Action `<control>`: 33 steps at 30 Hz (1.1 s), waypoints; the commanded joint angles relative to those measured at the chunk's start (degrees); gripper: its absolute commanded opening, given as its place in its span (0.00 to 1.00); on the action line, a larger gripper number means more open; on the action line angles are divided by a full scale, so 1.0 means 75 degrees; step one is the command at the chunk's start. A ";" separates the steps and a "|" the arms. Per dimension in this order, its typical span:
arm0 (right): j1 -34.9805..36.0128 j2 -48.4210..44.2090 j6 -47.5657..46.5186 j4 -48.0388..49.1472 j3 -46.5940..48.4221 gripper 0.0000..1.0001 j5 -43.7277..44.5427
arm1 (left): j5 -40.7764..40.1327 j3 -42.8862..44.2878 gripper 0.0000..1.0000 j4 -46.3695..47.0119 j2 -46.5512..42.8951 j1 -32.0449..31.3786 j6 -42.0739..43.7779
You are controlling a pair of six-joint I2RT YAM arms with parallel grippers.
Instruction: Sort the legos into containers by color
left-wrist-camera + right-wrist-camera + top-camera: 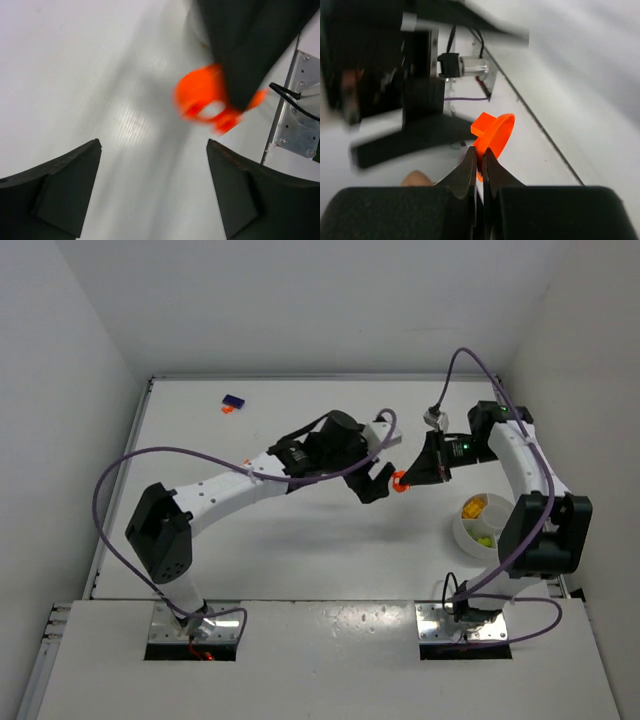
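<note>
An orange ring-shaped lego hangs above the middle of the table, and my right gripper is shut on its rim. In the left wrist view the orange lego appears blurred under the right arm's dark fingers. My left gripper stands open just left of the piece, with nothing between its fingers. The white dish of containers sits at the right near the right arm's base, with yellow legos and yellow-green legos in separate sections.
A blue lego and a red-orange one lie together at the far left of the table. The left arm's blurred dark finger crosses the right wrist view. White walls close in the table on three sides.
</note>
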 commanded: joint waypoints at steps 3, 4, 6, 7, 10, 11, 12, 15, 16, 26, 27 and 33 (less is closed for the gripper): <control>-0.0475 -0.0905 -0.0148 -0.0113 0.0525 0.00 0.0748 | 0.0678 -0.0670 1.00 -0.0296 -0.1161 0.1250 -0.0246; -0.0615 -0.0998 -0.0253 -0.0183 0.0653 0.00 0.0971 | 0.0759 -0.0846 1.00 -0.0297 -0.1290 0.1530 -0.0176; -0.0733 -0.1103 -0.0231 -0.0184 0.0818 0.00 0.1893 | 0.0760 -0.1022 1.00 -0.0553 -0.1700 0.1824 -0.0094; -0.0885 -0.1209 0.0071 0.0176 0.0818 0.00 0.2178 | 0.0633 -0.1128 1.00 -0.0555 -0.1841 0.2150 -0.0093; -0.1096 -0.1502 0.0354 0.0436 0.0982 0.00 0.3641 | 0.0059 -0.1550 1.00 -0.0637 -0.2357 0.2621 -0.0163; -0.1167 -0.1503 0.0437 0.0437 0.0982 0.00 0.4434 | -0.0094 -0.1759 1.00 -0.0637 -0.2567 0.2889 -0.0256; -0.1237 -0.1572 0.0507 0.0530 0.0982 0.00 0.4813 | -0.0223 -0.1843 1.00 -0.0637 -0.2650 0.3031 -0.0257; -0.1506 -0.1573 0.0508 0.0391 0.1310 0.00 0.6022 | -0.0317 -0.2054 1.00 -0.0637 -0.2874 0.3571 -0.0339; -0.1716 -0.1573 0.0380 0.0321 0.1380 0.00 0.6337 | -0.0411 -0.2054 1.00 -0.0637 -0.2955 0.3699 -0.0444; -0.2854 -0.1573 0.0145 0.0156 0.1053 0.00 0.7009 | 0.0314 -0.1514 1.00 -0.1727 -0.2487 0.5585 0.0058; -0.2855 -0.1492 0.0063 0.0087 0.1053 0.00 0.7101 | 0.0466 -0.1585 1.00 -0.1727 -0.2556 0.5692 0.0059; -0.3289 -0.1129 -0.0008 0.0016 0.0959 0.00 0.7524 | 0.0993 -0.1738 1.00 -0.1587 -0.2464 0.6383 0.0141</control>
